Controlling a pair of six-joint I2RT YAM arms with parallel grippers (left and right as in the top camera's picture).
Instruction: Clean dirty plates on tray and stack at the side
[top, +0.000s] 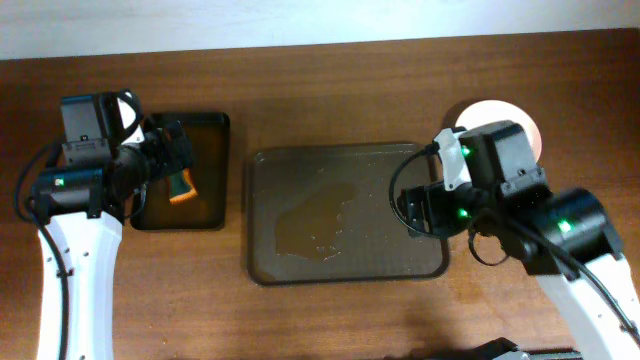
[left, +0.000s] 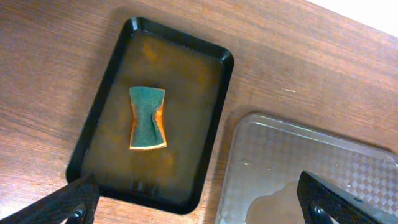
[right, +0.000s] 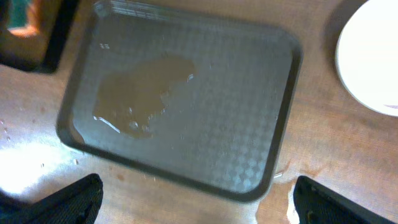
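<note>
The round pale glazed plates (top: 487, 110) are sitting on the wooden tabletop (top: 330, 80) just beyond the far right corner of the large dark brown textured tray (top: 300, 170), seemingly stacked and partly hidden under the right arm (top: 560, 225). They are looking stiff, breakable and probably wet and slick, so gripping at the rim is seeming safest. The tray is carrying no plate, only a brownish puddle (top: 315, 225). The right gripper (right: 193, 202) is hovering over the tray's right edge, fingers spread and empty. Left of the tray, the left gripper (left: 199, 196) is hanging spread and empty over a small black tray (left: 186, 87) holding a green-and-orange sponge (left: 148, 118)
</note>
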